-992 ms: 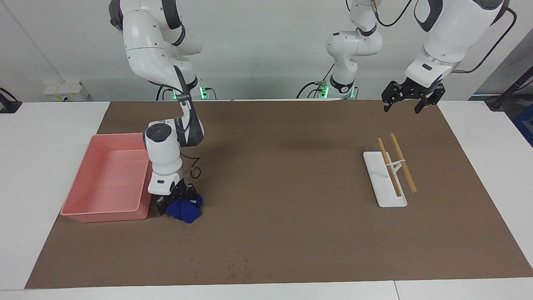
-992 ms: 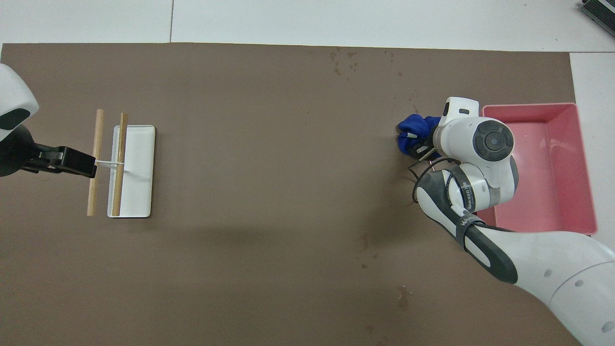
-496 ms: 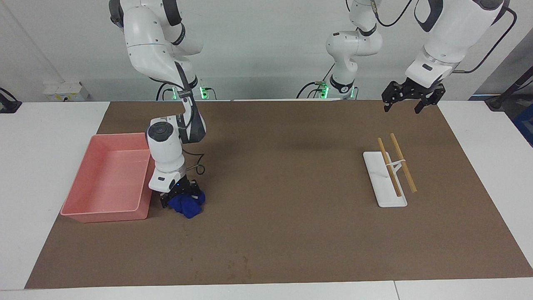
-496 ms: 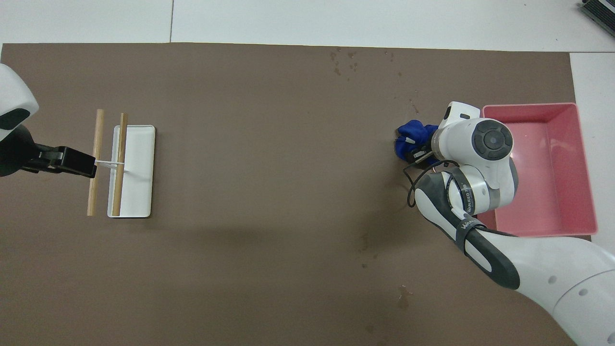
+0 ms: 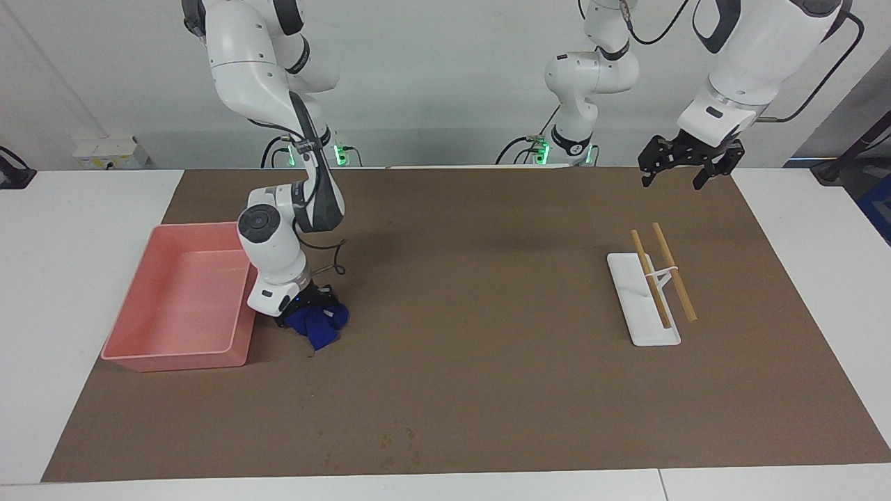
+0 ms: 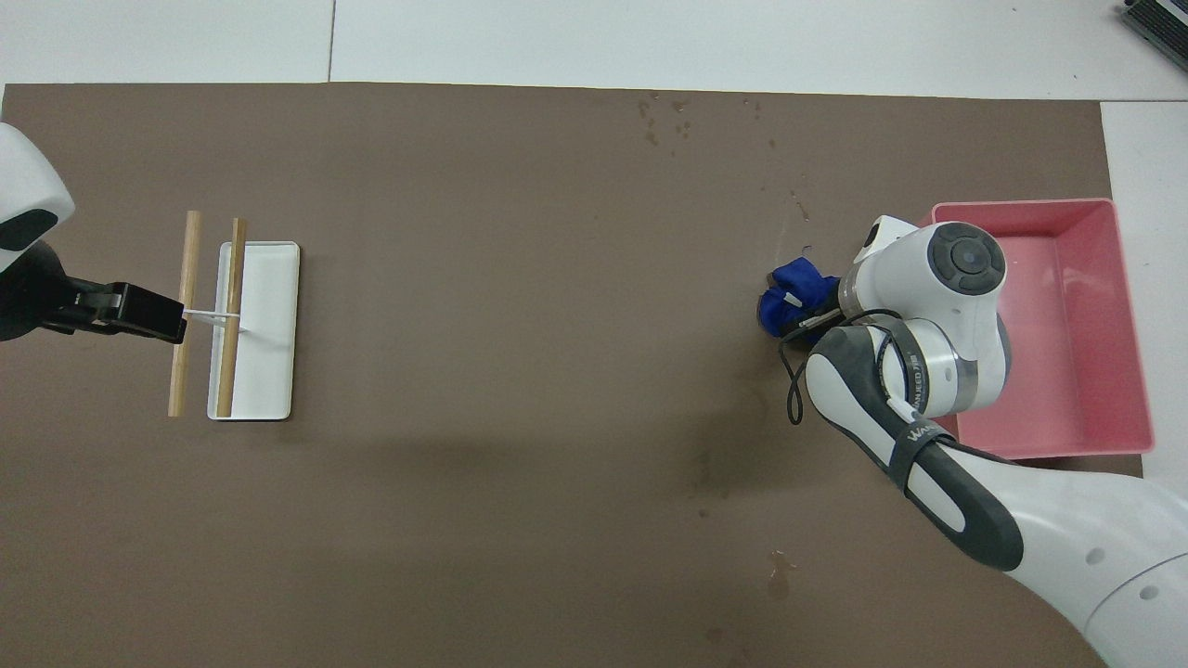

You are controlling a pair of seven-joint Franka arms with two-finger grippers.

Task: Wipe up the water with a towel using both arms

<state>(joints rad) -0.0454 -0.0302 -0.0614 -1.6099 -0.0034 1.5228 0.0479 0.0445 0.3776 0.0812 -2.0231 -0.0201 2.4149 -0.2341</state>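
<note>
1. Jaws of the right gripper are clamped on the towel, low over the brown mat just beside the pink bin; those of the left gripper are spread wide and empty.
2. That left gripper hangs in the air above the mat toward the left arm's end of the worktop, up from the white tray with its wooden sticks; the left arm waits.
3. Judging by its wrinkled look, the towel is soft, light and limp, so it should bunch and drag rather than slide flat. A pinch on the upper bulk of the lump, as here, leaves loose cloth below to meet the mat.
4. Bunched into a lump, the towel has no clear long axis; a small blue tail points down toward the mat and away from the robots.
5. Faint dark spots of water lie farther from the robots than the towel, near the mat's edge.
</note>
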